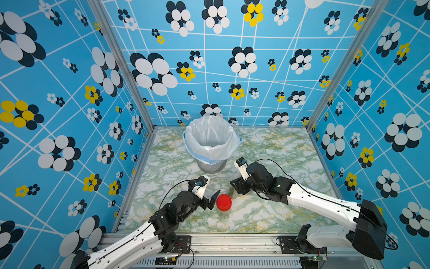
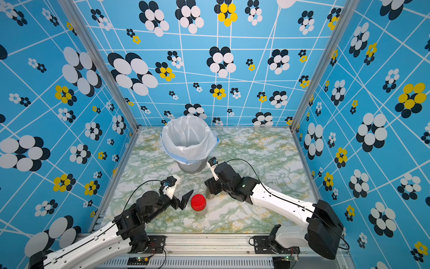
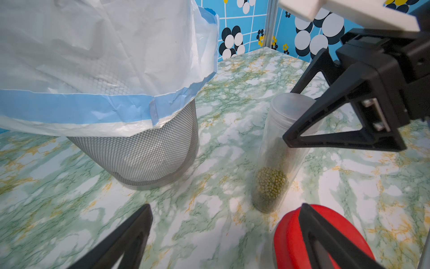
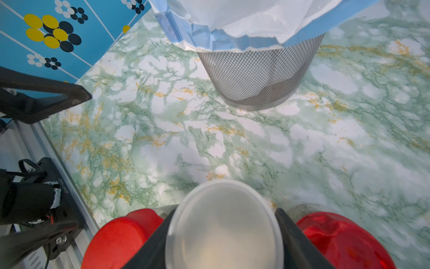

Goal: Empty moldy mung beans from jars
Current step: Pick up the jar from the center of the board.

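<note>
- tall jar (image 3: 279, 149): a narrow clear cylinder with a frosted whitish cap. It stands upright on the arms' side of the bin (image 3: 139, 151), apart from it. The right gripper (image 3: 293, 114) clasps it just under the cap.
- mung beans (image 3: 271, 186): tiny olive-green grains that fill only the bottom of the tall jar.
- red-lidded jar (image 1: 223, 202): shorter and rounder, lid on and upright, just beside the tall jar and farther from the bin.

Bright, even light, soft shadows — wide-angle bending at edges
</note>
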`<control>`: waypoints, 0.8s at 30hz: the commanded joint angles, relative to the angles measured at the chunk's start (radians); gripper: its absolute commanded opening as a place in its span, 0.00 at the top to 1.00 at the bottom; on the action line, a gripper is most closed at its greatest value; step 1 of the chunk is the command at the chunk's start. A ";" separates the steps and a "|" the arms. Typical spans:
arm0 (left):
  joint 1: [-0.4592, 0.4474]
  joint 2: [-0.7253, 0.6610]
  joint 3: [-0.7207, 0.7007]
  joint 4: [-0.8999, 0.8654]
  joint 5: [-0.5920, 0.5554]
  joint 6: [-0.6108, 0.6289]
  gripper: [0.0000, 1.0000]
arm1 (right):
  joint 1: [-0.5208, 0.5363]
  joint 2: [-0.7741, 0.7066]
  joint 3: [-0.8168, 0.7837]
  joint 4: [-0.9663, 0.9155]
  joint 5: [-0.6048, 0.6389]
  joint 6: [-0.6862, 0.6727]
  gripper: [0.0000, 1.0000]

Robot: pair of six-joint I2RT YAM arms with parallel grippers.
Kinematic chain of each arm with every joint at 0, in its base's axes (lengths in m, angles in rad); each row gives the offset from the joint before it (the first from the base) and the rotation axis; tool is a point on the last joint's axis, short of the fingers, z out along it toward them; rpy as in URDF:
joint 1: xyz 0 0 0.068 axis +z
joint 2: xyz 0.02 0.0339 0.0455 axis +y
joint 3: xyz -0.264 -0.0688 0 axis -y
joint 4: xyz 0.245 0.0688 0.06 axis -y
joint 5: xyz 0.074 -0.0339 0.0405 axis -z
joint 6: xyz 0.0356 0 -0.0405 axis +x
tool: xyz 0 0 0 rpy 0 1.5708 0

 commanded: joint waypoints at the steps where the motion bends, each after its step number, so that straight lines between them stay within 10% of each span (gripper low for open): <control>1: 0.010 -0.012 -0.022 0.003 0.000 -0.007 0.00 | 0.007 0.005 0.008 0.021 0.015 -0.002 0.41; 8: 0.012 -0.013 -0.026 0.005 0.001 -0.001 0.01 | 0.007 -0.006 0.001 0.057 0.011 -0.005 0.62; 24: 0.028 -0.048 -0.052 0.120 0.167 0.110 0.01 | 0.007 -0.036 0.129 0.021 0.101 -0.107 0.69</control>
